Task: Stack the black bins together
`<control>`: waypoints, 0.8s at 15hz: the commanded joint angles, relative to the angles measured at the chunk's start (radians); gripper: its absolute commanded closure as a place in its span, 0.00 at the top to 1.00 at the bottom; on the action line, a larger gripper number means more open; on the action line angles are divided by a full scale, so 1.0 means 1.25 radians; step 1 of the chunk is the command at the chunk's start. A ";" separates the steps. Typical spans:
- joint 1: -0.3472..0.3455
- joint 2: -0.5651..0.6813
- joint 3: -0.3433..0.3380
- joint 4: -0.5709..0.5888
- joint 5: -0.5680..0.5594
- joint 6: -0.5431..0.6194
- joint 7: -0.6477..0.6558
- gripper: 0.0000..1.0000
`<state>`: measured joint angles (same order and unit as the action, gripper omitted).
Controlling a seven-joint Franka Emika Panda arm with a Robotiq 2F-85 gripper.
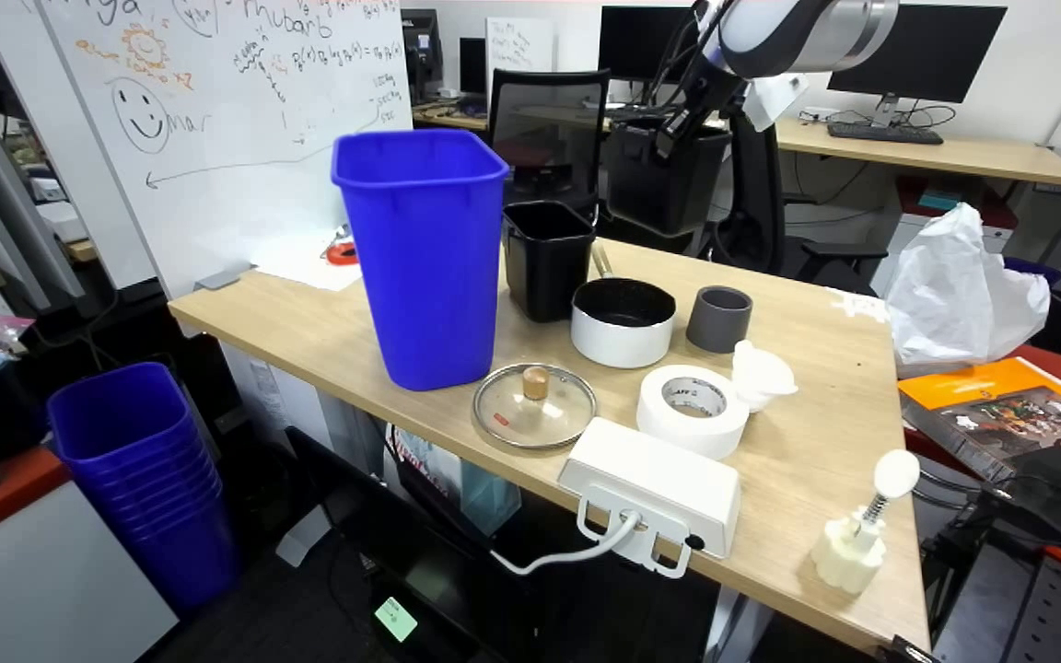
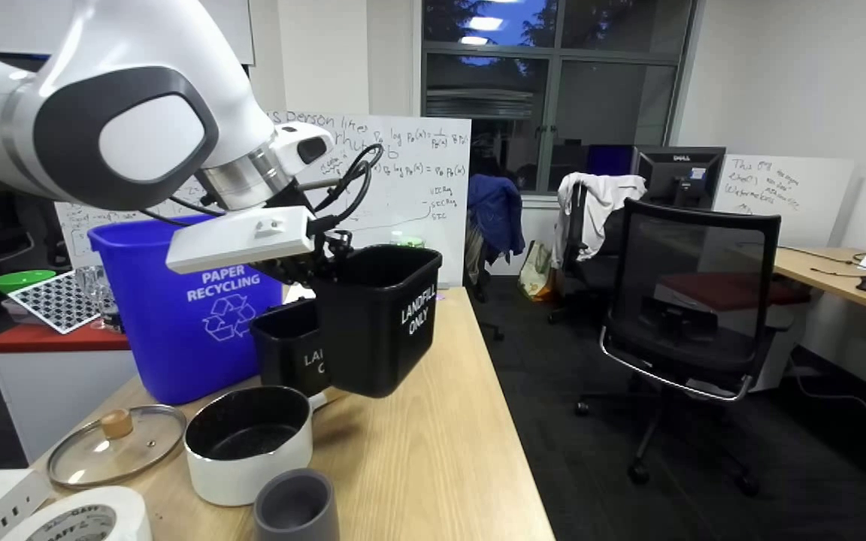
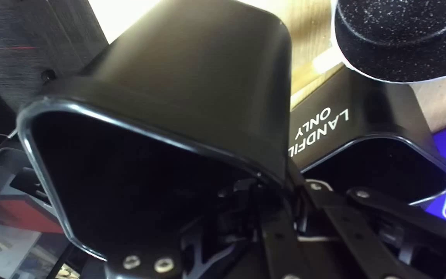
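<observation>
While the wooden table [image 1: 816,442] carries the blue bin [image 1: 429,276], one black bin [image 1: 546,276] stands just beside that; I hold the other black bin [image 2: 365,334] (lettered LANDFILL ONLY) aloft, the jaws of my gripper [image 3: 271,185] clamped on its rim, and a white saucepan [image 1: 623,346] sits near the gray cup [image 1: 717,330].

A black plastic wastebasket [image 2: 373,338], tapered, with a squarish, round-cornered rim and white "LANDFILL ONLY" lettering, hangs in the air, roughly upright and mouth up, pinched at the rim by the gripper [image 3: 269,182]. A second black wastebasket [image 1: 544,272], of the same tapered shape, stands upright on the wooden table [image 2: 440,458], just beside the blue recycling bin [image 1: 420,276]. The two are apart, the raised one higher. Both interiors look dark. In the wrist view, matching white lettering shows on the standing one, partly covered.
</observation>
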<state>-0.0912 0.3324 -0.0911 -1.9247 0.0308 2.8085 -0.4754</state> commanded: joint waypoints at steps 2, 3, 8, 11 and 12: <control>-0.025 0.001 0.037 0.000 -0.025 0.000 0.028 0.11; -0.026 0.001 0.037 0.000 -0.025 0.000 0.029 0.11; -0.031 0.001 0.038 0.000 -0.024 0.000 0.028 0.11; -0.031 0.004 0.041 0.003 -0.021 0.001 0.028 0.03; -0.031 0.008 0.043 0.006 -0.024 0.004 0.029 0.03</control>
<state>-0.1029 0.3360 -0.0687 -1.9255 0.0304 2.8085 -0.4599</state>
